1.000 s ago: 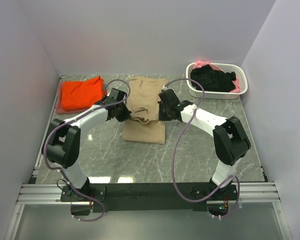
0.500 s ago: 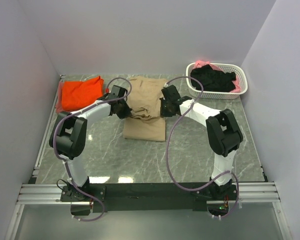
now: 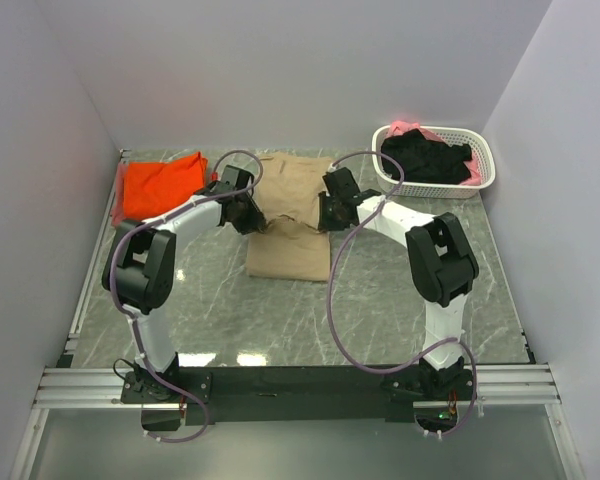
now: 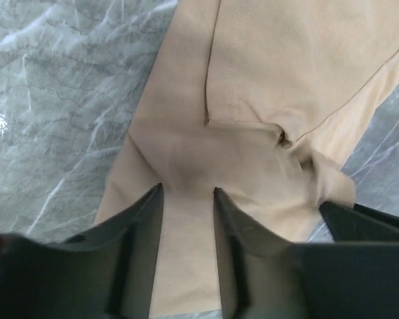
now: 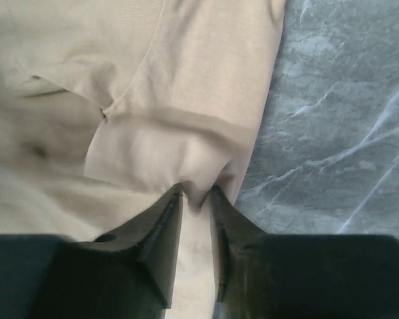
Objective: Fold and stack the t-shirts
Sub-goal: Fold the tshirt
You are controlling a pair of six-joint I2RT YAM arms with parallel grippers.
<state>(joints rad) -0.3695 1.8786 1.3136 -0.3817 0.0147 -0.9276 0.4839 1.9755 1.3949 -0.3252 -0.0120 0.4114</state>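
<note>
1. Left gripper point(image 3: 251, 221): it is low over the left edge of the tan shirt point(image 3: 290, 255), about halfway along the shirt's length.
2. Left fingers point(image 4: 143, 232): they stand apart with a clear gap. The shirt lies flat under the gap, and creases in the cloth run toward the tips. Nothing is clamped between the fingers.
3. Right gripper point(image 3: 323, 221): it is low over the right edge of the same shirt, level with the left gripper. The two grippers face each other across the cloth.
4. Right fingers point(image 5: 161, 232): they are parted by a narrow gap. A small pucker of the shirt rises between the tips, beside a sleeve hem.
5. Tan shirt: it lies on the table point(image 3: 400, 290) in the middle of the far half.
   - The near part is a smooth rectangle.
   - A rumpled edge crosses the shirt at gripper level.
   - The far part reaches toward the back wall.
6. Orange shirt point(image 3: 158, 187): it lies folded at the far left corner, apart from the tan shirt.
7. Basket point(image 3: 420, 186): it sits at the far right corner. It holds black garments point(image 3: 425, 155), and pink cloth point(image 3: 405, 126) shows at its far rim.
</note>
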